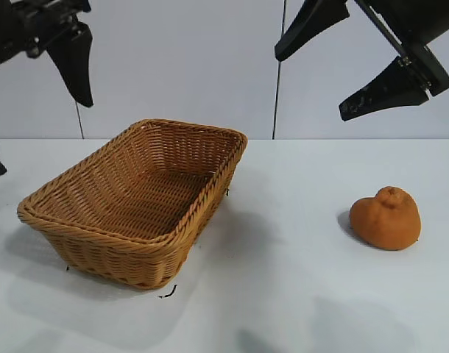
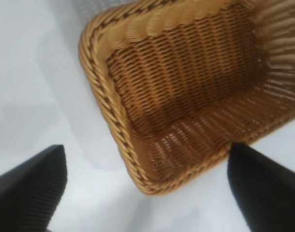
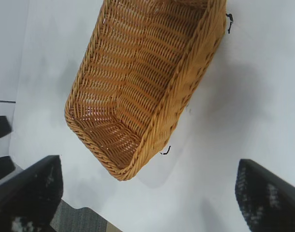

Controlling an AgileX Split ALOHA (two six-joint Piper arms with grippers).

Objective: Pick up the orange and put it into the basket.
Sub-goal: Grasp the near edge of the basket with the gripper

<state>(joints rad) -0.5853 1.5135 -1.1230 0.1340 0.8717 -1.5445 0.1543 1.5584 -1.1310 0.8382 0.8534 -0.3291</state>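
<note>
White table point(image 1: 298, 294); basket point(image 1: 136, 206) and orange point(image 1: 386, 218) on it.

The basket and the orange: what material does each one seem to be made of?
The basket looks like woven wicker, tan-brown and slightly glossy: strands cross in rows and the rim is braided. The orange looks like real fruit, or perhaps a replica: matte, bumpy skin with a knob on top.

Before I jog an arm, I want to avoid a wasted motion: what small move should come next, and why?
Probably bring the right gripper down toward the orange. The orange sits alone on the table, apart from the empty basket, below that gripper, whose fingers stand open and hold nothing. The left gripper, also open, hangs over the basket side.
</note>
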